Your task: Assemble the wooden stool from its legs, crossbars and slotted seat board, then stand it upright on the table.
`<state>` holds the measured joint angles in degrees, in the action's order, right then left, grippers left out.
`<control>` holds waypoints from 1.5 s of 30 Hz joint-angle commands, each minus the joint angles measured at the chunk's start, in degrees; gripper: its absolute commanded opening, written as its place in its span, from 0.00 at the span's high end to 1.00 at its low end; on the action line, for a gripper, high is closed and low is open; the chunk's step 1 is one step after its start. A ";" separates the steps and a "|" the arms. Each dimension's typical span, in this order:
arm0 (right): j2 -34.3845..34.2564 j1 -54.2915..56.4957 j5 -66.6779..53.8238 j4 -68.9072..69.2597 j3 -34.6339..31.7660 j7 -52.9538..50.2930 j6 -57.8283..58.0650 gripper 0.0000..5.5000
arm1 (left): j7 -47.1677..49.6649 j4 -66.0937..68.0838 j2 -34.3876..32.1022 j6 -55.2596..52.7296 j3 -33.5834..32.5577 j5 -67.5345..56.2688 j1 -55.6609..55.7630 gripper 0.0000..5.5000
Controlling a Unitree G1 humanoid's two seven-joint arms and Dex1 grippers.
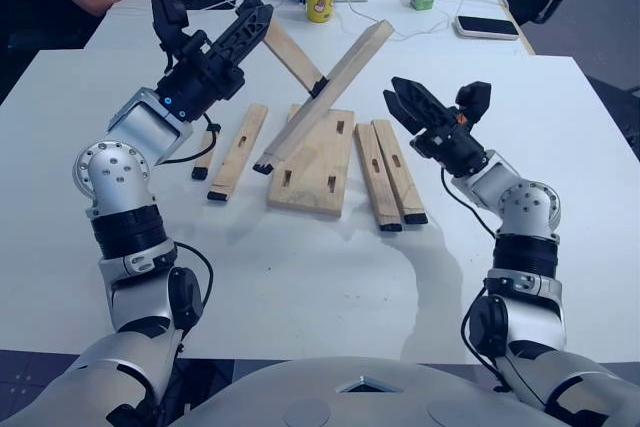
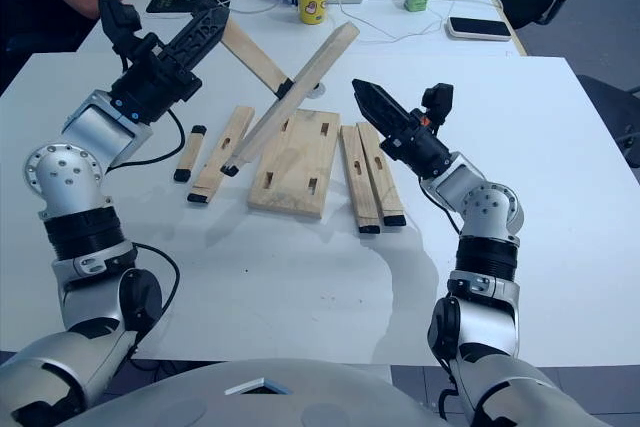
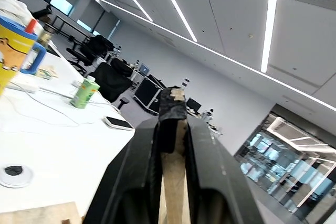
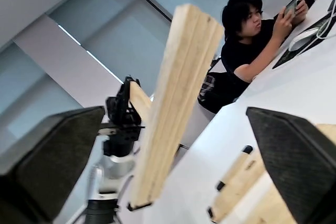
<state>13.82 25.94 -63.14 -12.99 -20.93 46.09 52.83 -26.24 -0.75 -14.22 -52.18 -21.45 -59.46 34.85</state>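
Fitting legs: left gripper (image 1: 260,17), upper left, pinches a crossbar joined to one leg, foot seemingly over the centre seat board (image 1: 310,197) edge; right gripper (image 1: 392,93) spread, empty. Next I'd steer that foot into a slot.

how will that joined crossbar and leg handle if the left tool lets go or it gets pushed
Likely stiff: the crossbar and leg are solid wooden bars. Probably apt to fall, since no black foot seems to touch the table while the left tool holds an upper end. The joint may pivot; I cannot tell.
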 commanded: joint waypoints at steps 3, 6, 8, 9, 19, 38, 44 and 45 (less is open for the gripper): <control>-1.83 1.14 -5.41 0.43 -2.03 -1.81 3.14 0.08 | 0.14 1.08 0.37 -0.89 0.36 -2.42 0.22 0.92; -1.98 1.30 -4.32 0.19 -0.74 -1.71 2.59 0.08 | 0.51 1.25 1.01 -1.19 0.30 -3.54 0.29 0.92; -1.95 1.28 -2.96 0.23 0.37 -1.38 1.70 0.08 | 0.72 1.17 1.37 -1.78 0.42 -4.65 0.33 0.92; -2.07 1.29 -2.52 0.26 0.77 -1.37 1.30 0.08 | 0.87 1.13 1.54 -1.92 0.55 -5.01 0.24 0.92; -2.17 3.05 -4.42 -0.83 0.15 0.02 1.63 0.11 | 0.64 1.15 1.71 -4.72 1.50 -8.20 -1.13 0.92; -0.55 1.32 -4.72 0.11 1.07 4.27 5.98 0.62 | -2.08 3.01 -0.95 -4.70 3.47 -6.49 -1.27 0.92; -0.07 1.08 -3.76 -0.64 1.17 4.20 5.10 0.63 | -3.03 1.24 -0.96 -4.73 3.19 -7.65 -2.18 0.72; 0.02 1.07 -3.63 -0.85 1.10 4.11 4.92 0.63 | -3.05 1.10 -1.06 -5.05 2.90 -8.19 -2.20 0.70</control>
<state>13.29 27.04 -67.72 -13.66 -19.76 49.91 58.39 -29.30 1.58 -14.75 -56.65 -18.11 -66.36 33.29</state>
